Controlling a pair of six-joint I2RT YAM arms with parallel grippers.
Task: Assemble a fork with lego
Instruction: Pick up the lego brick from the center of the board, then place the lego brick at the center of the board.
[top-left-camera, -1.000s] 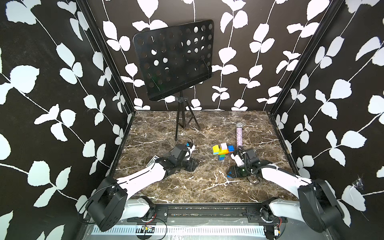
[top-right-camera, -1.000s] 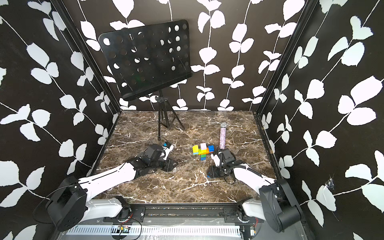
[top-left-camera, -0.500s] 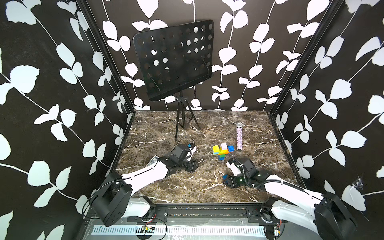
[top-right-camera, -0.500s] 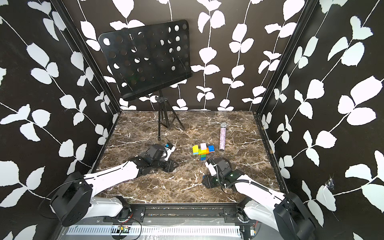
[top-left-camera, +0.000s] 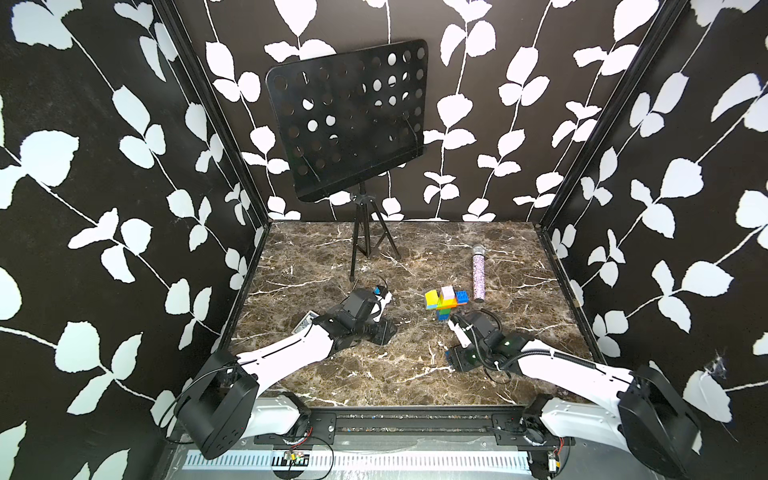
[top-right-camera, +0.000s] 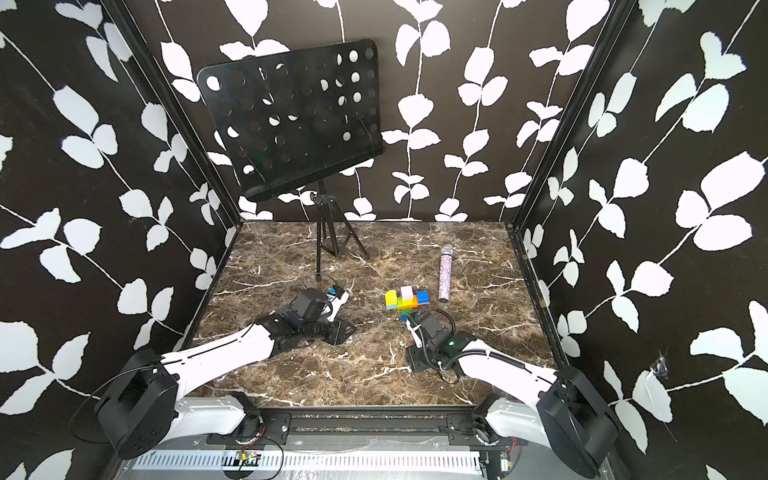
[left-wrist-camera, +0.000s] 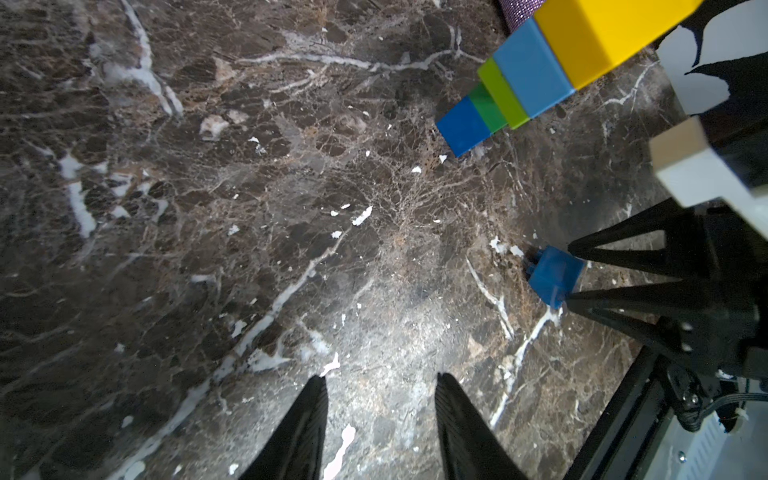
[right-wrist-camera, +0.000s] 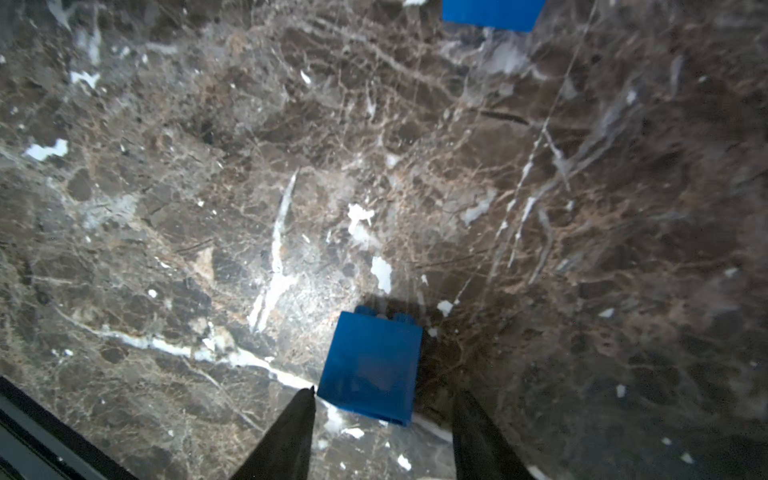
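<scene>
- My right gripper (right-wrist-camera: 384, 390) has pulled back from the fork (top-left-camera: 444, 302); its jaws now stand apart at a loose blue brick (right-wrist-camera: 370, 368), not yet gripping it.
- My left gripper (left-wrist-camera: 380, 376) has its jaws apart and holds nothing.
- I think the next piece gets picked up now.

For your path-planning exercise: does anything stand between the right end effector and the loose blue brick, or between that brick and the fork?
Nothing visible. The blue brick lies right at the open right end effector; only bare table separates it from the fork.
</scene>
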